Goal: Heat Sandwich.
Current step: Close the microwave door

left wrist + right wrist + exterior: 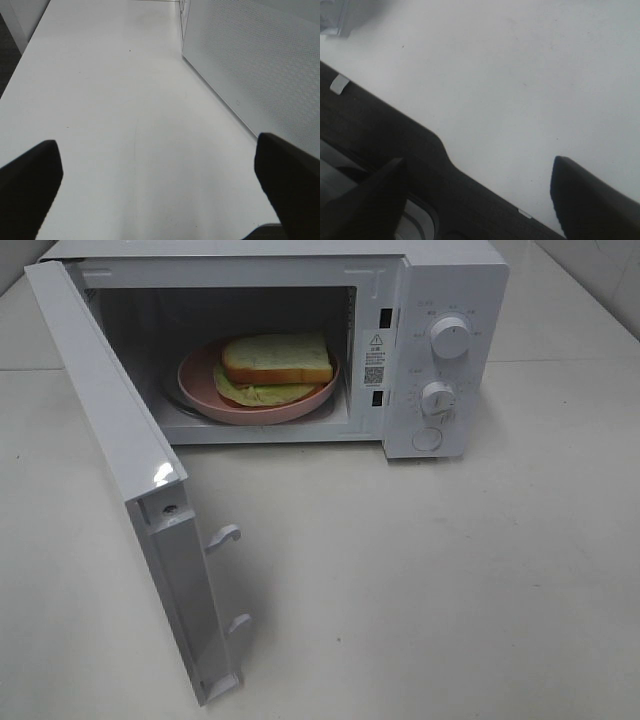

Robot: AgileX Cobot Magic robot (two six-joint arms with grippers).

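The left fingers (29,186) stand spread wide over bare worktop (125,100), with nothing between them and nothing held. Ahead of them and just to the side of one finger rises a white dotted panel (260,60), standing on the worktop. The right fingers (590,200) are also well apart and empty. One of them hangs over pale worktop, the other over a dark strip (395,135) that crosses below it at a slant. The sandwich (278,360) lies between neither pair and shows in neither wrist view. It is inside the white microwave (450,280), resting on a round pink plate (200,390) in the cavity, its pale top slice sitting a little askew over the green layer. The microwave door (130,470) is swung fully open toward the front. Two white knobs, the upper knob (451,338) and the lower knob (438,398), sit on the panel beside the cavity. The high view shows neither arm, so how far the fingers are from the microwave cannot be told.
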